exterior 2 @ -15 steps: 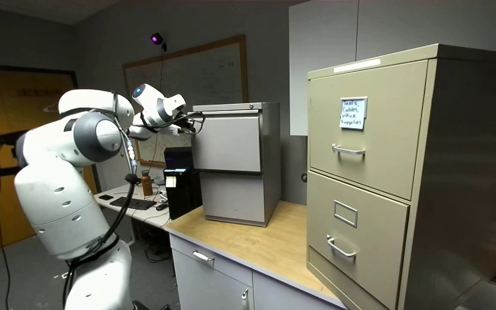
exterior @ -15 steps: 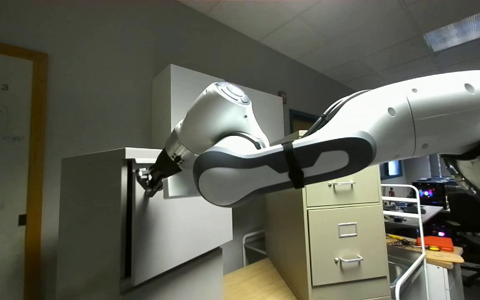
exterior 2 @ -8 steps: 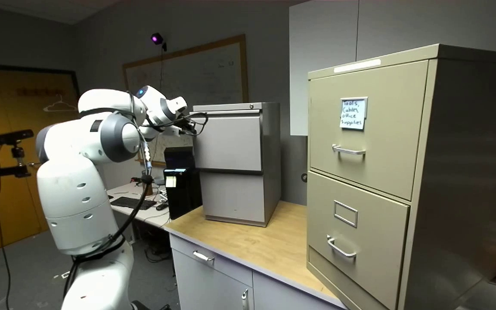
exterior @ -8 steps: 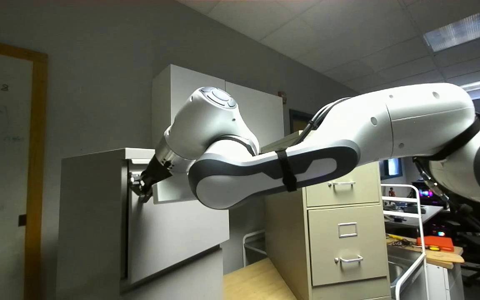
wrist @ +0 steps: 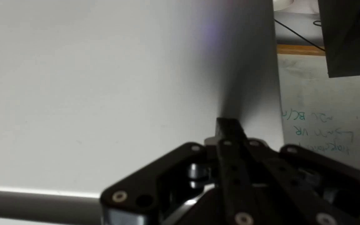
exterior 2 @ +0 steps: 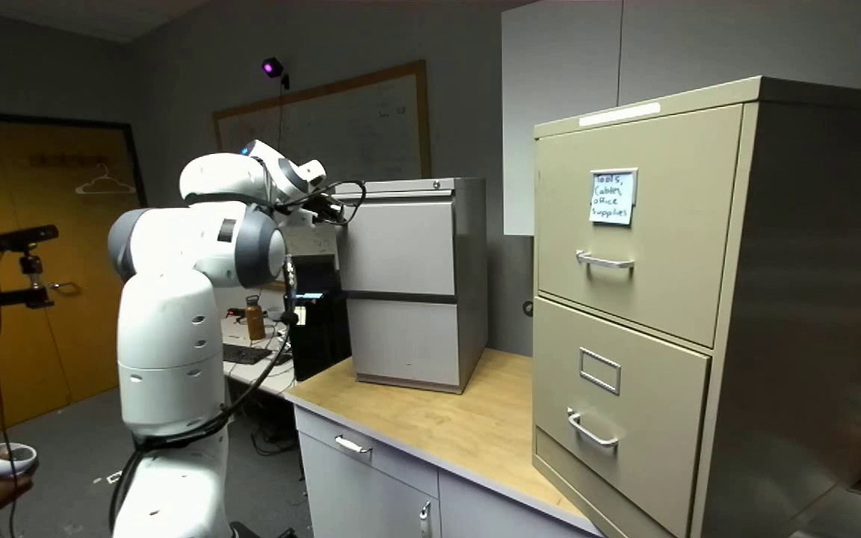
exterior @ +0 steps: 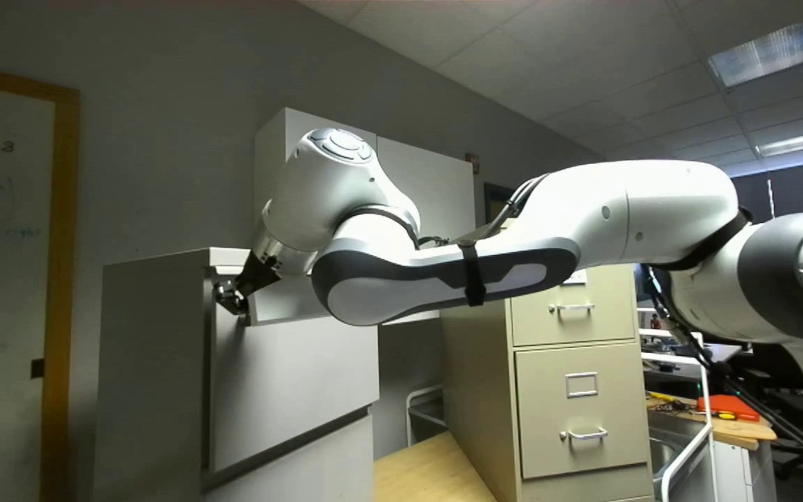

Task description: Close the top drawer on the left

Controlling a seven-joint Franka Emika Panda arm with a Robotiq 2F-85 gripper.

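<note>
The top drawer (exterior: 297,390) has a plain flat pale grey-white front, also in an exterior view (exterior 2: 397,250) and filling much of the wrist view (wrist: 105,93). It sits nearly flush in the matching grey-white cabinet (exterior: 147,369), with only a thin dark line at the side edge. My gripper (exterior: 240,314) is at the upper part of the drawer front, near its left edge; it also shows in an exterior view (exterior 2: 337,217). In the wrist view the fingertips (wrist: 228,123) are together with nothing between them, and seem to touch the panel.
A beige filing cabinet (exterior 2: 625,321) stands beside, on the wooden counter (exterior 2: 430,418). A white two-door cabinet (exterior: 422,181) hangs on the wall behind. A camera on a stand (exterior 2: 12,239) and a person's hand with a white controller (exterior 2: 8,459) are behind the arm.
The top drawer has moved inward, and the dark gap at its side has shrunk to a thin line. My gripper has moved inward with the front; the arm has stretched forward.
</note>
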